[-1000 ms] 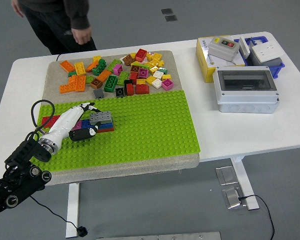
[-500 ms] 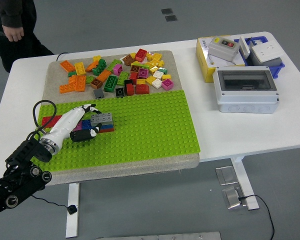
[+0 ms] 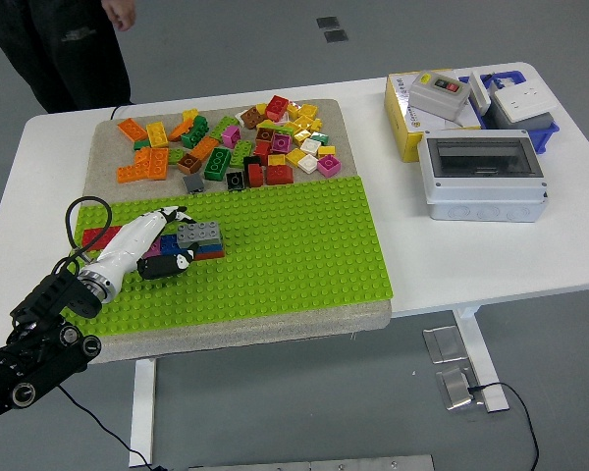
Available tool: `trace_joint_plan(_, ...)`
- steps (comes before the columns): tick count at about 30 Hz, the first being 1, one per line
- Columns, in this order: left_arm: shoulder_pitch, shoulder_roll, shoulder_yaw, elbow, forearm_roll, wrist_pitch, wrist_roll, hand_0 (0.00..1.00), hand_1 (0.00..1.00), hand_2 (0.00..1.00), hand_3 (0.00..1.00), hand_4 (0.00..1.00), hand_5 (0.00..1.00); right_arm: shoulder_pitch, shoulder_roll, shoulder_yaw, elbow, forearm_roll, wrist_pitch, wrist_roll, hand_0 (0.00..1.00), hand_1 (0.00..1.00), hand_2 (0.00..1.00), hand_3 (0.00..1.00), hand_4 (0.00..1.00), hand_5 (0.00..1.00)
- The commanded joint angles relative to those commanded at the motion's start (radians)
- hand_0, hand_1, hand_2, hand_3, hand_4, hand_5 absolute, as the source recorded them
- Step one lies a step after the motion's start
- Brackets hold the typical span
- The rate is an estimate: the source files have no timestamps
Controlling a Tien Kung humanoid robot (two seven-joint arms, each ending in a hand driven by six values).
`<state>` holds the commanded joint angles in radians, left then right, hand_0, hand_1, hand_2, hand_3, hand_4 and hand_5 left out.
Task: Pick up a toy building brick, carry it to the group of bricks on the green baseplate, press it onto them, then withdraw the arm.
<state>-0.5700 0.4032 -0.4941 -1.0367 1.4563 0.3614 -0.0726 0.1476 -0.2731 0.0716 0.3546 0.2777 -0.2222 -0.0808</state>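
Note:
The green baseplate [image 3: 275,245] covers the near half of a grey mat. A low group of blue, red and magenta bricks [image 3: 108,235] sits at its left side. A grey brick [image 3: 199,234] rests on top of the group's right end. My left hand [image 3: 174,238], white with black fingertips, reaches in from the lower left. Its fingers curl around the grey brick's left end, with fingertips [image 3: 177,210] behind it and the thumb in front. The loose brick pile [image 3: 231,142] lies on the mat's far half.
A person in dark clothes [image 3: 64,44] stands at the far left corner, one hand [image 3: 121,12] hanging at the top edge. A grey plastic box [image 3: 483,177], a yellow box [image 3: 412,118] and a switch box [image 3: 440,95] stand at the right. A black cable loops by my forearm.
My left hand and the grey brick have barely moved on the group. The person at the far side has shifted about, and their hand now hangs at the top edge.

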Motion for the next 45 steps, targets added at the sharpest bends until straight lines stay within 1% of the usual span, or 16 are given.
trace_joint_plan(16,-0.019,0.006,0.011,0.000,0.010,-0.009,0.007,0.996,0.956,0.935,0.602,0.538,0.263,0.001,-0.001,-0.001,0.001,0.002,0.000,0.002,0.652,0.628,0.612,0.608,0.636,0.998)
trace_joint_plan(29,-0.022,0.007,0.016,0.004,0.006,-0.020,0.013,0.997,0.957,0.935,0.621,0.540,0.262,-0.001,-0.001,-0.005,0.000,0.007,-0.001,0.007,0.651,0.629,0.612,0.607,0.633,0.998)
trace_joint_plan(30,-0.022,0.007,0.016,0.005,0.005,-0.021,0.014,0.997,0.957,0.935,0.642,0.541,0.262,-0.001,-0.001,-0.005,0.000,0.007,-0.001,0.007,0.650,0.628,0.612,0.607,0.635,0.998)
trace_joint_plan(45,-0.022,0.006,0.017,0.005,0.000,-0.022,0.012,0.997,0.959,0.935,0.655,0.547,0.273,-0.002,-0.001,-0.005,0.001,0.006,-0.003,0.010,0.650,0.627,0.607,0.606,0.634,0.998)
